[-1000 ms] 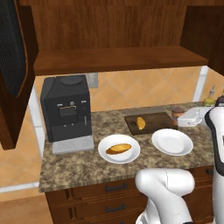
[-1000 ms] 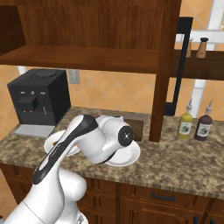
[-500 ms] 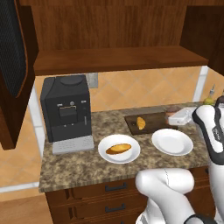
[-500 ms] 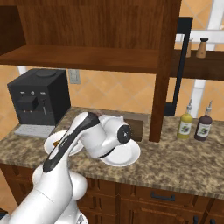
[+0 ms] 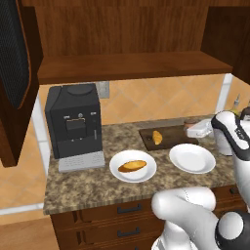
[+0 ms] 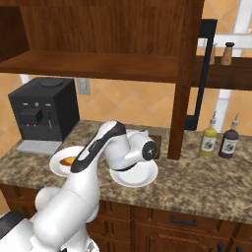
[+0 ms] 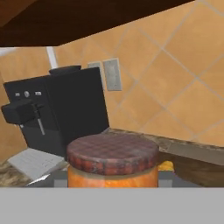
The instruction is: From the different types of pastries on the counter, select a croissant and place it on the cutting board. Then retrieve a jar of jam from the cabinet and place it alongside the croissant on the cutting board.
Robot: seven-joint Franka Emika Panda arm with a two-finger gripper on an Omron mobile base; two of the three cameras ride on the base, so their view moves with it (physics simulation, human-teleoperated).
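Jar of jam (image 7: 112,164): is sitting right in front of the hand camera, orange body under a dark brown lid, filling the space where the fingertips rise; in the left base view its lid (image 5: 191,122) is peeking out just beyond the hand, over the right end of the cutting board.
Gripper (image 5: 199,130): is holding the jar of jam, with grey finger parts showing at either side of the jar's base in the hand view.
Arm: is rising from the base, bending at a white elbow (image 6: 114,130) and reaching level over the counter (image 5: 83,181), wrist pointing toward the back wall.
White plates: one bare plate (image 5: 192,157) is lying below the wrist; the other (image 5: 133,166) is carrying the longer oval pastry (image 5: 132,166) to its left.
Cutting board (image 5: 166,137): is lying behind the plates, near the tiled wall.
Croissant (image 5: 157,137): is resting on the board, left of the jar.
Coffee machine (image 5: 73,122): is standing at the counter's left end.
Cabinet (image 5: 132,65): is hanging above, its door (image 5: 14,78) swung open at the left.
Bottles (image 6: 208,139): are standing on the counter to the right of the cabinet's side panel.
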